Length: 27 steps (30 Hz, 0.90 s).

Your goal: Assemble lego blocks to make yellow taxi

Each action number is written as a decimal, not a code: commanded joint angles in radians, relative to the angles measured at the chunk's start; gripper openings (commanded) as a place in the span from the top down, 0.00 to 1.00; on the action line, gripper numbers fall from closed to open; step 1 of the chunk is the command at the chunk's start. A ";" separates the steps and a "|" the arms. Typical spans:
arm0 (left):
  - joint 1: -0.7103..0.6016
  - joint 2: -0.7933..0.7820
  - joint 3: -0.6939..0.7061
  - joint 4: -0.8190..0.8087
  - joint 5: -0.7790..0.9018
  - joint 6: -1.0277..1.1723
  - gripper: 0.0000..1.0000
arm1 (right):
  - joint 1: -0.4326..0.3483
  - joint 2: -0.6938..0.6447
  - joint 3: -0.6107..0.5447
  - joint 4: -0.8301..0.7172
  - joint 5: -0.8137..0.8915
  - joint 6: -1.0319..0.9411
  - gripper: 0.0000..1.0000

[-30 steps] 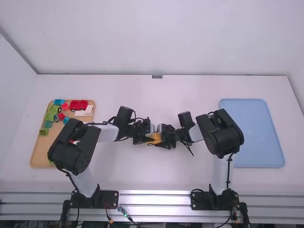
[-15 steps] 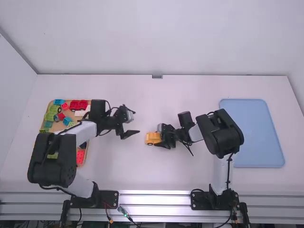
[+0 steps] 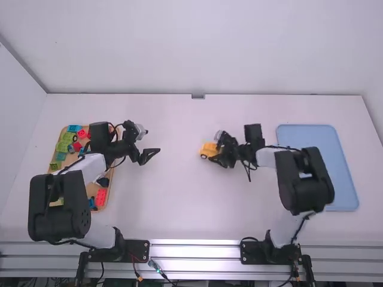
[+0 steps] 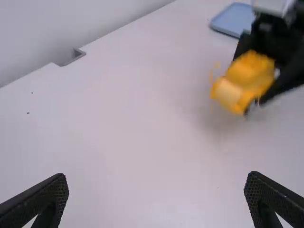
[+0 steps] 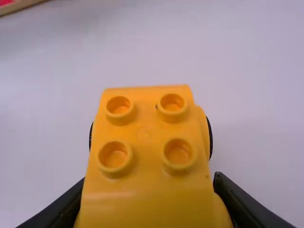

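Right of the table's middle, my right gripper point(image 3: 220, 152) is shut on the yellow taxi point(image 3: 209, 149), which has dark wheels. The right wrist view has the taxi point(image 5: 145, 156) between the fingers of the right gripper point(image 5: 149, 194), its four-stud yellow top facing the camera. My left gripper point(image 3: 151, 143) stands open and apart from the taxi, right of the wooden tray. In the left wrist view the fingers of the left gripper point(image 4: 156, 190) are wide apart with nothing between them, and the taxi point(image 4: 244, 83) is farther off.
The wooden tray point(image 3: 111, 173) at the left holds several loose red, green, blue and white blocks, partly covered by the left arm. A blue tray point(image 3: 323, 155) lies at the right, with the right arm over its left edge. White table lies between the grippers.
My left gripper opened, let go of the taxi and drew back left. The right gripper has carried the taxi rightward and slightly away from the camera.
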 commanded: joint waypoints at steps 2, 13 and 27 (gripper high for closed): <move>-0.004 -0.014 -0.007 0.029 0.026 -0.028 0.01 | -0.151 -0.210 0.035 -0.073 0.305 0.058 0.50; -0.003 -0.014 -0.007 0.113 0.027 -0.028 0.01 | -0.575 -0.294 0.018 -0.161 0.452 0.216 0.55; -0.016 -0.014 -0.007 0.158 -0.190 -0.306 0.01 | -0.772 -0.081 -0.025 -0.066 0.457 0.291 0.51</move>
